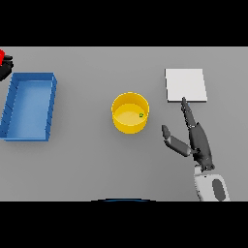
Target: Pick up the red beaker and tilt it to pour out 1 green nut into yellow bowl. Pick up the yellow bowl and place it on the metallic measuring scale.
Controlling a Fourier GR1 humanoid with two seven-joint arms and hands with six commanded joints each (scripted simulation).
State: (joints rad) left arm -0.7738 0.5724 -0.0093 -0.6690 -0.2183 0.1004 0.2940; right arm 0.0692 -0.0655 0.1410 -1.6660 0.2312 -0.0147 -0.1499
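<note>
The yellow bowl (130, 112) stands upright at the table's middle, with one small green nut (141, 115) inside near its right wall. Right of it lies the flat metallic measuring scale (186, 85). My right hand (193, 133) is open in front of the scale, fingers straight toward the scale's near edge, thumb spread toward the bowl but apart from it. At the far left edge my left hand (6, 69) is partly cut off, with the red beaker (2, 55) just showing by it; whether the fingers wrap the beaker is unclear.
A blue rectangular tray (29, 105) lies on the left part of the grey table (97, 160), just below my left hand.
</note>
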